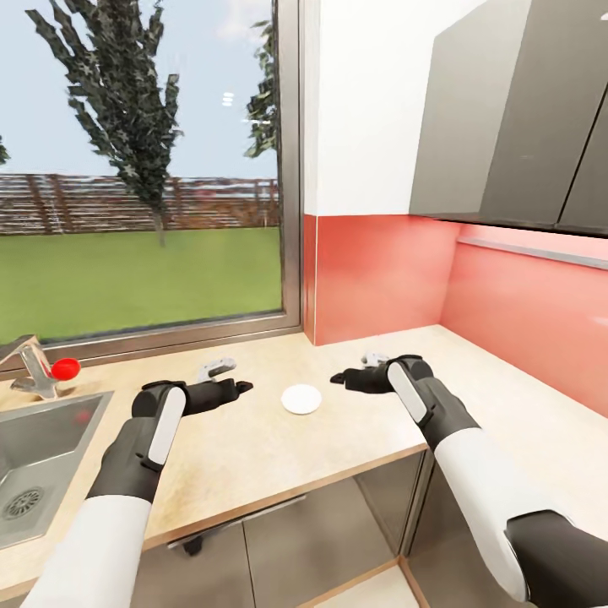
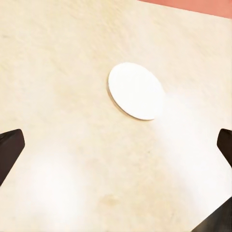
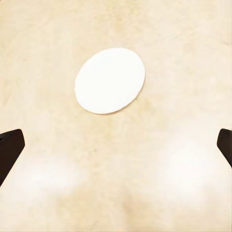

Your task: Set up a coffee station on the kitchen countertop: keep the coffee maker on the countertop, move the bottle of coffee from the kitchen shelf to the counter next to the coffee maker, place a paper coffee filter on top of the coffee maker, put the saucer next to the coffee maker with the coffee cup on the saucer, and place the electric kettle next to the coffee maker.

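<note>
The saucer, a small round white dish [image 1: 301, 399], lies flat on the pale beige speckled countertop [image 1: 253, 456], between the two arms and a little ahead of them, touching neither. The left gripper [image 1: 241, 388] hovers just to the saucer's left and the right gripper [image 1: 338, 377] just to its right, both dark fingered ends pointing inward toward it. In the left wrist view the saucer [image 2: 136, 90] sits on bare counter beyond the spread fingertips [image 2: 9, 150], which show only as dark wedges cut off at the frame's edges, so the jaws stand wide apart with nothing between them. The right wrist view gives the same: the saucer [image 3: 110, 80] ahead, the fingertips [image 3: 9, 152] spread wide and clipped at either side. At the far left a stainless steel sink [image 1: 51, 439] is cut off by the frame, with a metal tap carrying a red knob [image 1: 65, 368]. A large window [image 1: 139, 169] looks onto grass, and grey wall cabinets [image 1: 507, 118] hang above the coral-red backsplash [image 1: 380, 279].
</note>
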